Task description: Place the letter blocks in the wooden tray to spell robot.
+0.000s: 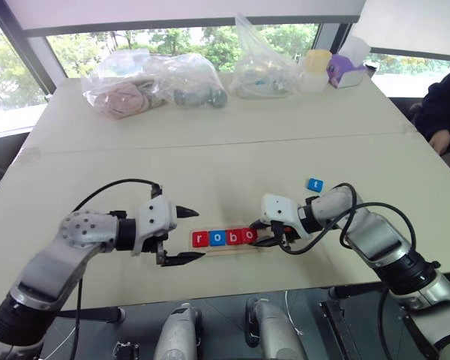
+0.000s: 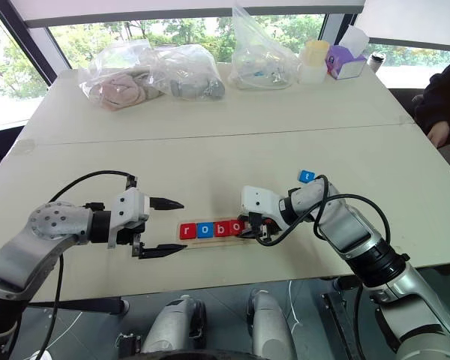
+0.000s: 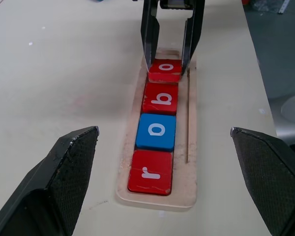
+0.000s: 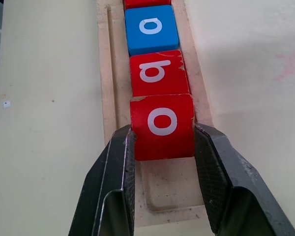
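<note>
We see the wooden tray (image 1: 229,248) lying crosswise, left to right — right gripper (image 4: 162,142) clamping the red o block (image 4: 162,125), left gripper (image 1: 181,234) spread wide, empty.

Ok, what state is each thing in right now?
Wooden tray: flat on table, end slot unfilled.
r, o, b blocks: seated in a row.
Second o block: in tray, gripped.
t block: loose on table.
Right tool: shut on o.
Left tool: open, holding nothing.

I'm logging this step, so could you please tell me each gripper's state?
Left gripper: open, holding nothing.
Right gripper: closed on the red o block in the wooden tray.
</note>
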